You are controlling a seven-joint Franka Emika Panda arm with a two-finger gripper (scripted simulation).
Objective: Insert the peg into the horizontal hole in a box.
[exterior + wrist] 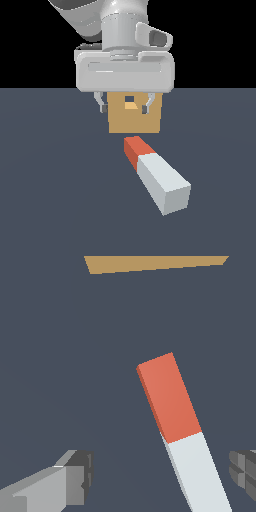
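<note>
**Claw spread wide above the peg, holding nothing**

The claw (125, 105) hangs with its two fingers (102, 103) set well apart, released and touching nothing; in the exterior view they show in front of the box's upper face. One peg (156, 175) lies flat on the dark worktop (50, 200), in the centre to lower right of the frame, its red-orange end pointing toward the box. One tan box (134, 122) sits just above centre, apart from the peg, with one small square hole (130, 100) in its face.
</note>
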